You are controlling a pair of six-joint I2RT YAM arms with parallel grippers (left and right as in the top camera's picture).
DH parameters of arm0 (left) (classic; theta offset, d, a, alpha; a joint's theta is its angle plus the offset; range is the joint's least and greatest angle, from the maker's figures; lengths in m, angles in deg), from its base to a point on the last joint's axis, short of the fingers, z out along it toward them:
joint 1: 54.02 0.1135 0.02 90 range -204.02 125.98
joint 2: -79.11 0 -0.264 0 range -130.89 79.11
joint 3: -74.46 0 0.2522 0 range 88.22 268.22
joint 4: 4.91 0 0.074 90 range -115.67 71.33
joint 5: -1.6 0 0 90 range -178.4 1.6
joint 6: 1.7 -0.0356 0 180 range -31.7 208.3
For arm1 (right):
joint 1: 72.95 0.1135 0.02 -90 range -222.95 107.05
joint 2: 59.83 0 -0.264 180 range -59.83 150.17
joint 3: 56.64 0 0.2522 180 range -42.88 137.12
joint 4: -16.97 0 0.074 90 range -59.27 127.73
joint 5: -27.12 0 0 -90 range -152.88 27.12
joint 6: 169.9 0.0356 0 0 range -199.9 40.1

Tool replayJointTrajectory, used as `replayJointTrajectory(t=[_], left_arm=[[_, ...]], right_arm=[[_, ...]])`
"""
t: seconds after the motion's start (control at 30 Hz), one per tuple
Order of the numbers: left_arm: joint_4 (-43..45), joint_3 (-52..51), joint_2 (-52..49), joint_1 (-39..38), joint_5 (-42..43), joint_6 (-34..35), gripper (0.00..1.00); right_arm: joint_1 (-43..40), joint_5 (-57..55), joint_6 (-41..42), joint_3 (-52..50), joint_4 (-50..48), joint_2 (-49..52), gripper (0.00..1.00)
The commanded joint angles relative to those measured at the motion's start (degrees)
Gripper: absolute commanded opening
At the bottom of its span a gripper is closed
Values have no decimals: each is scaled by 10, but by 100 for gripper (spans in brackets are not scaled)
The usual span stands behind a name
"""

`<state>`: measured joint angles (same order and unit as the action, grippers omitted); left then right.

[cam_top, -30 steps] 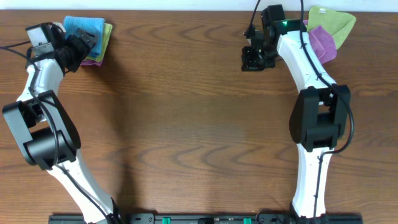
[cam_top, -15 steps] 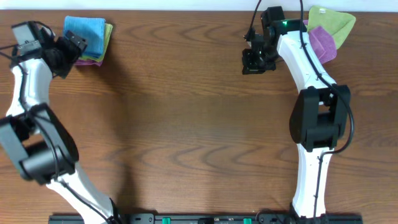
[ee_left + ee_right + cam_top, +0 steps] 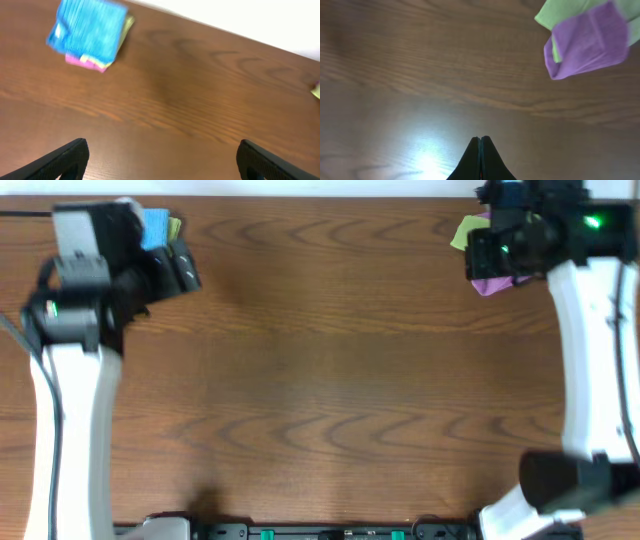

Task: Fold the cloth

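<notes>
- Your blue cloth (image 3: pixel 87 30) lies folded in a neat square on top of a pink and green stack (image 3: pixel 95 65) at the counter's (image 3: pixel 200 100) far left corner.
- Your left gripper (image 3: pixel 162 150) hovers nearby, jaws wide apart, clear of it.
- Your right gripper (image 3: pixel 481 145) hangs pressed together near a purple cloth (image 3: pixel 587 40).

The overhead camera faces straight down at the desk (image 3: pixel 330 380). Both wrist cameras look obliquely down from nearer; the left shares the cloth (image 3: pixel 155 228) with overhead.
</notes>
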<state>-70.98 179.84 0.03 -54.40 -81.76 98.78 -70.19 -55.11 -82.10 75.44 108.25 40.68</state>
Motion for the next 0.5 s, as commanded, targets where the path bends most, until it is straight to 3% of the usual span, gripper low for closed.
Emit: replayJointTrajectory(t=[0.0, 0.1, 0.17, 0.33, 0.43, 0.47], left_arm=[[-14, -40, 90, -66, -75, -17, 95], [-25, -94, 173, -118, -92, -7, 95], [-36, -156, 247, -140, -105, 0, 95], [-32, -309, 383, -140, -61, 18, 95], [-26, -341, 419, -140, -33, 25, 95], [-27, -342, 424, -140, -29, 28, 95]], right_arm=[[4, 6, -16, -23, 7, -95, 2], [7, 6, -16, -97, -2, -210, 2], [7, 7, -16, -199, -42, -326, 2], [7, 10, -9, -465, -123, -572, 2], [7, 21, -1, -519, -128, -645, 2], [7, 21, 5, -523, -127, -661, 13]])
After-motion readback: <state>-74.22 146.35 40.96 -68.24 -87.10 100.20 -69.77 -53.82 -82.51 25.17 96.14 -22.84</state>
